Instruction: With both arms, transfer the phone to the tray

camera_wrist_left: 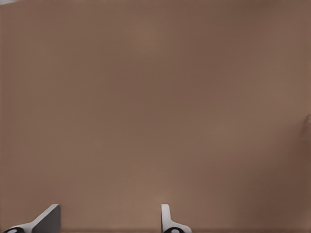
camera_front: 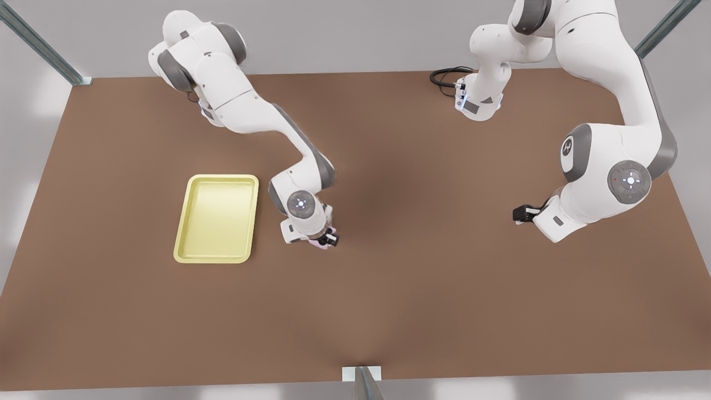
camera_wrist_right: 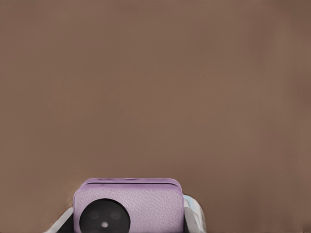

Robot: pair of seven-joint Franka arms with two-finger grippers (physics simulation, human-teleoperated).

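Observation:
The light purple phone (camera_wrist_right: 131, 206) is held in my right gripper (camera_wrist_right: 129, 218), lens side facing the wrist camera, with a finger (camera_wrist_right: 194, 216) on each side. In the front view this gripper (camera_front: 328, 239) is low over the table just to the right of the pale yellow tray (camera_front: 216, 219), and only a sliver of the phone (camera_front: 319, 243) peeks out under the wrist. My left gripper (camera_front: 522, 214) waits at the front view's right, far from the tray. Its fingertips (camera_wrist_left: 48, 221) stand apart over bare table, so the left gripper (camera_wrist_left: 109, 223) is open with nothing in it.
The brown table (camera_front: 422, 289) spreads wide between the arms and toward the front edge. A black cable loop (camera_front: 447, 75) lies at the back near an arm's base. Metal frame struts stand at the back corners, and a bracket (camera_front: 361, 375) sits at the front edge.

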